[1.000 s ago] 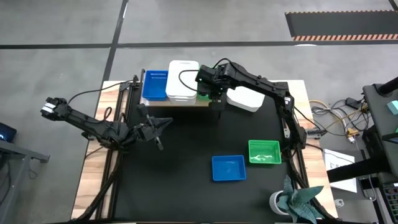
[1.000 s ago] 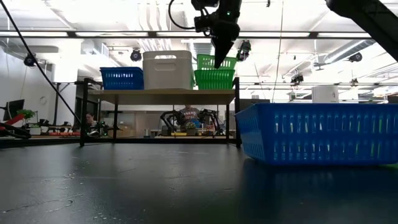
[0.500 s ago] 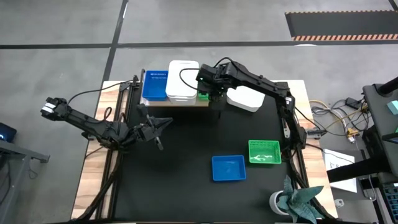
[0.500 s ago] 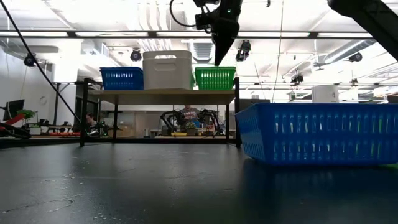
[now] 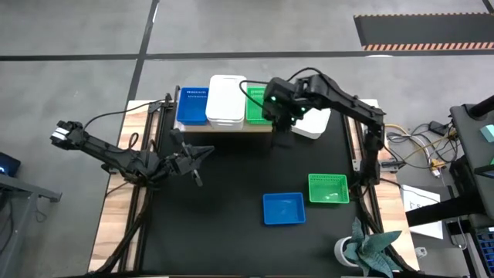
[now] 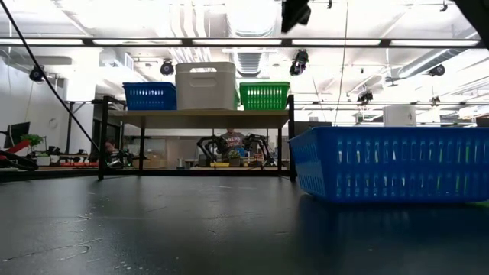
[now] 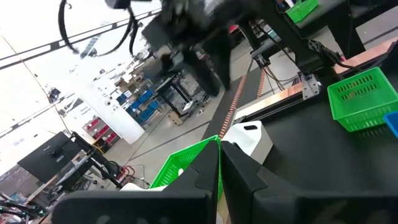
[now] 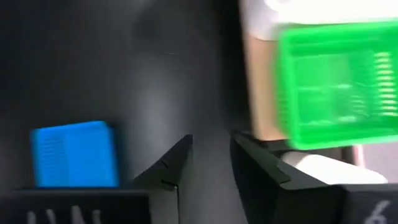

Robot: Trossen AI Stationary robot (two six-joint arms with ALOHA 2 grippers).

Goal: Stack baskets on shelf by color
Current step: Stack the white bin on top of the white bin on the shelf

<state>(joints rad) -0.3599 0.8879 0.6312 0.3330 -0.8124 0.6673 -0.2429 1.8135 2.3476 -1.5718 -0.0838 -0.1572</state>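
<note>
Baskets blue, white, green on shelf; right tool empty, fingers apart; left tool closed.

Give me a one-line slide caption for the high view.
Right gripper lifts clear of the green stack on the shelf.

Right gripper raised, fingers apart, empty; left gripper closed, idle

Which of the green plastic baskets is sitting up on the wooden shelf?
The green perforated plastic basket at the light wood shelf's right end, beside the white basket. The other green basket lies on the black tabletop.
</note>
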